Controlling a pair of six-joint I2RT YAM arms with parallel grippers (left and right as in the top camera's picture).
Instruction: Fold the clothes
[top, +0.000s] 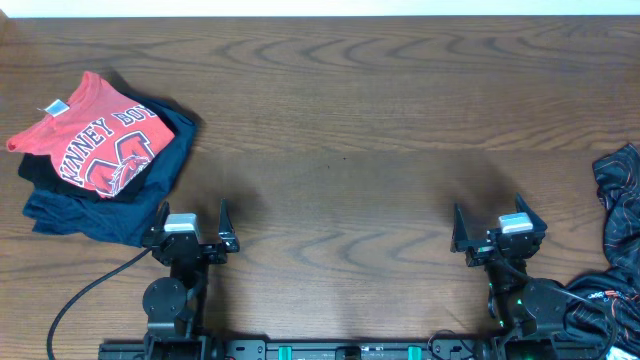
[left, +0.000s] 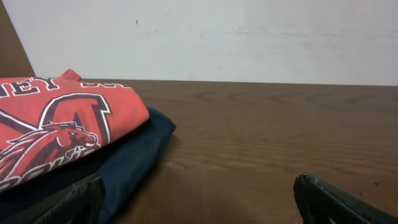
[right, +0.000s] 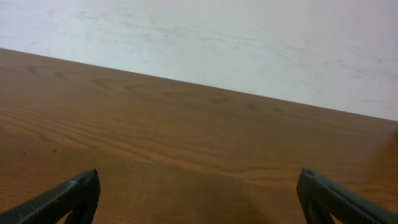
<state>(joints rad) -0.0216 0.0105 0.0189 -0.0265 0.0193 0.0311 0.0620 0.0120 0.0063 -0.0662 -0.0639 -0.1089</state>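
Note:
The clothes, a black slick jersey (top: 622, 215) with thin orange lines, lie crumpled at the table's right edge, partly cut off by the overhead frame. My right gripper (top: 490, 208) stands open near the front edge, a little left of the jersey and apart from it. In the right wrist view that gripper (right: 199, 180) has only bare wood between its fingers, and the jersey is out of sight. My left gripper (top: 193, 208) is open at the front left with nothing between its fingers, as the left wrist view (left: 198, 186) also shows.
A folded red T-shirt (top: 95, 135) with white letters lies on a folded navy shirt (top: 110, 205) at the left, just beyond my left gripper. In the left wrist view the red T-shirt (left: 56, 130) and navy shirt (left: 134, 152) fill the left side. A black cable (top: 85, 290) runs along the front left.

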